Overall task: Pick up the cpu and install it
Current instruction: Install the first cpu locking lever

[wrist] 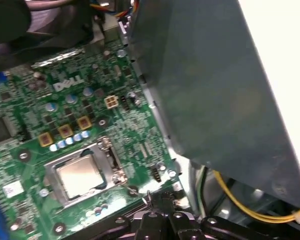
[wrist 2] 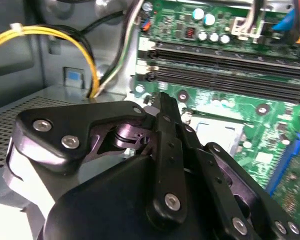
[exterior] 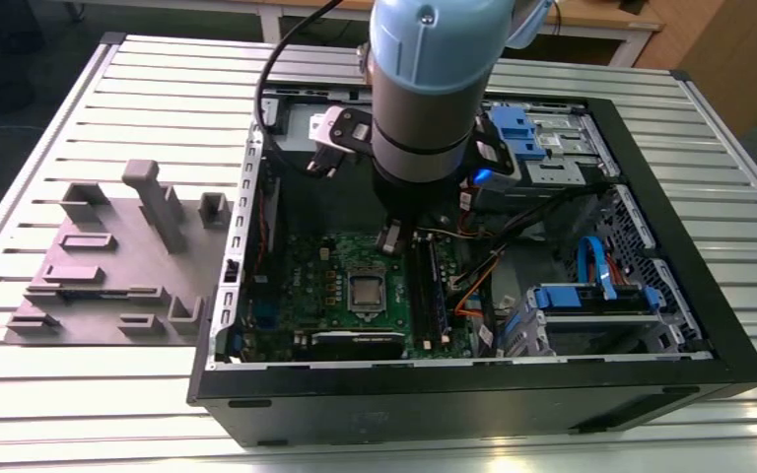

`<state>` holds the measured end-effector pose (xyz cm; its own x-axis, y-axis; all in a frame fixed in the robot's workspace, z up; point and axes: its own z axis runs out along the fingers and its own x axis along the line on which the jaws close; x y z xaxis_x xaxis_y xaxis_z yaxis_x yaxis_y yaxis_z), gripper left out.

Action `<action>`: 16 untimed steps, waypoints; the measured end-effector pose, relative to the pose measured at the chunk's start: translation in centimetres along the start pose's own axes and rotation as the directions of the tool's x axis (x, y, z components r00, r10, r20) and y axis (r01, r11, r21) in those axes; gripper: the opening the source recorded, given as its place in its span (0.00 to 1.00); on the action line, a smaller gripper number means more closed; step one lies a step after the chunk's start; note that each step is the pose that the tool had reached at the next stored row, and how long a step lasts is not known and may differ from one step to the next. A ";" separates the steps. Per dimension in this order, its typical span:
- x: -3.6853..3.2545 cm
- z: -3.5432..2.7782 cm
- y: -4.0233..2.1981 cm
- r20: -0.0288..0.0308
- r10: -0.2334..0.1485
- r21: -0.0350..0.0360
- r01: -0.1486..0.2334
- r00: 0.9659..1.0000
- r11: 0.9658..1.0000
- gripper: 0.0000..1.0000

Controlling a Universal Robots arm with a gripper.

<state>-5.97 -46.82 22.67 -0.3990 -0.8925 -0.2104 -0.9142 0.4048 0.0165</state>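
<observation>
While the cpu [wrist: 79, 175] lies in its socket [wrist: 110, 156] | hand [wrist 2: 163, 100] closed, near it

Here's the bench [exterior: 103, 414], a pale metal top of long ribbed slats running across the exterior view, and two things sit on it. Toward the exterior view's right, a black computer case [exterior: 484, 399] lies on its side with its open face up, taking up much of the surface. Just beside it, on the exterior view's left, a flat grey moulded block [exterior: 103, 286] rests on the slats, its upper face full of slots and upright posts.
</observation>
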 end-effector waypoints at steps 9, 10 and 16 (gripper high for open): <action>0.00 0.01 0.00 -0.063 -0.002 0.018 0.003 0.998 1.000 0.10; 0.00 0.01 -0.01 -0.066 -0.002 0.019 0.004 0.998 1.000 0.10; -0.09 -0.19 -0.12 -0.073 -0.002 0.016 0.003 0.997 1.000 0.10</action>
<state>-5.84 -46.82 22.87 -0.4013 -0.9055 -0.1381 -0.9142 0.4052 -0.0001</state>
